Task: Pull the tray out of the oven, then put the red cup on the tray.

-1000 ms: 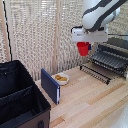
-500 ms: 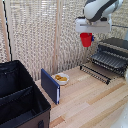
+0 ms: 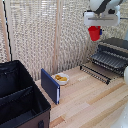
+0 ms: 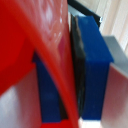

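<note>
The red cup point(image 3: 94, 33) hangs in the air at the exterior view's upper right, held under my gripper point(image 3: 95, 29), which is shut on it. It is above and to the exterior view's left of the black oven point(image 3: 116, 48). The dark barred tray point(image 3: 111, 60) sticks out of the oven's front, over the lowered door flap point(image 3: 96, 72). In the wrist view the red cup point(image 4: 35, 55) fills the picture, its wall pinched between my blue finger pads point(image 4: 95, 70).
A big black fabric case point(image 3: 19, 102) stands at the exterior view's lower left. A dark blue flat object point(image 3: 50, 86) leans upright beside a white bowl of yellow food point(image 3: 61, 78). Slatted blinds run behind the wooden table point(image 3: 95, 105).
My gripper has risen with the red cup, carrying it higher above the table and slightly toward the exterior view's right. The tray and oven have not moved.
</note>
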Robot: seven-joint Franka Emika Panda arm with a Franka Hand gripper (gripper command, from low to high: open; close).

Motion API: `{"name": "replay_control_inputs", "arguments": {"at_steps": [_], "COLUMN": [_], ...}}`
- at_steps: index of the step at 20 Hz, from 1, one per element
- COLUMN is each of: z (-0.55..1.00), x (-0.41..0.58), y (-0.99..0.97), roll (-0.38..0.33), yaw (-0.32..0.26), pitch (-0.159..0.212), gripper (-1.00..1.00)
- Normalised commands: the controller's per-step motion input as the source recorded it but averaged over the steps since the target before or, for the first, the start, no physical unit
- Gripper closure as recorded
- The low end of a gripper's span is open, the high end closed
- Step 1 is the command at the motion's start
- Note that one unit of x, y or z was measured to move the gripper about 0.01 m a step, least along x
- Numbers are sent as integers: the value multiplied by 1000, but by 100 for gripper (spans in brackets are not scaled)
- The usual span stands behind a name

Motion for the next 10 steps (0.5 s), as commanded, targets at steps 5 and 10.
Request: {"name": "replay_control_inputs", "arguments": {"at_steps": [5,10], "z": [180,17], "x": [63,330], "y": [-418,-343], "roll": [194,202], "yaw": [-132,-146], "pitch": [208,83], "gripper": [100,100]}}
